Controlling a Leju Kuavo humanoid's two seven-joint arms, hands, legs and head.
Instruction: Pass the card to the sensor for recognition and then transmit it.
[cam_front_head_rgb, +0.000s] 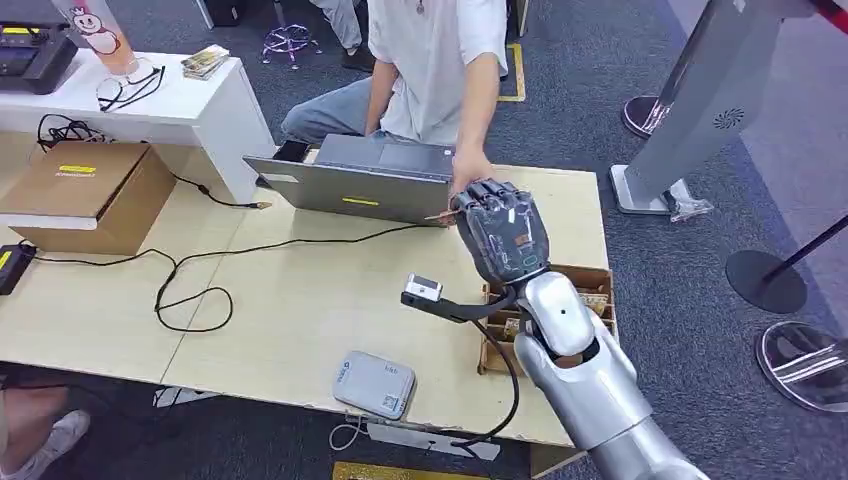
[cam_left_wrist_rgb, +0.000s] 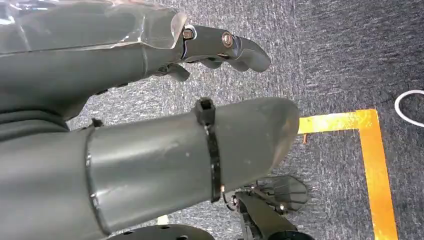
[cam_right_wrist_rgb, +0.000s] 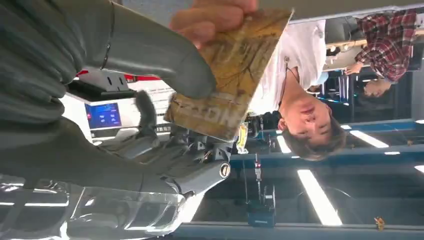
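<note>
My right hand (cam_front_head_rgb: 505, 235) is raised over the far side of the table, beside the laptop. It pinches a brown patterned card (cam_right_wrist_rgb: 235, 75) between the thumb (cam_right_wrist_rgb: 150, 50) and the darker fingers (cam_right_wrist_rgb: 170, 165). In the head view the card (cam_front_head_rgb: 437, 215) shows as a thin edge at the hand's left. A seated person's hand (cam_front_head_rgb: 468, 176) reaches over the laptop, and its fingers (cam_right_wrist_rgb: 215, 15) grip the card's far end. The grey card sensor (cam_front_head_rgb: 375, 385) lies near the table's front edge, well below my hand. My left hand (cam_left_wrist_rgb: 200, 100) hangs over the carpet, fingers apart, holding nothing.
An open grey laptop (cam_front_head_rgb: 355, 180) stands at the table's far edge in front of the person. A cardboard tray (cam_front_head_rgb: 585, 285) with more cards sits under my right forearm. A black cable (cam_front_head_rgb: 190, 290) loops across the tabletop. A cardboard box (cam_front_head_rgb: 85, 190) stands at the left.
</note>
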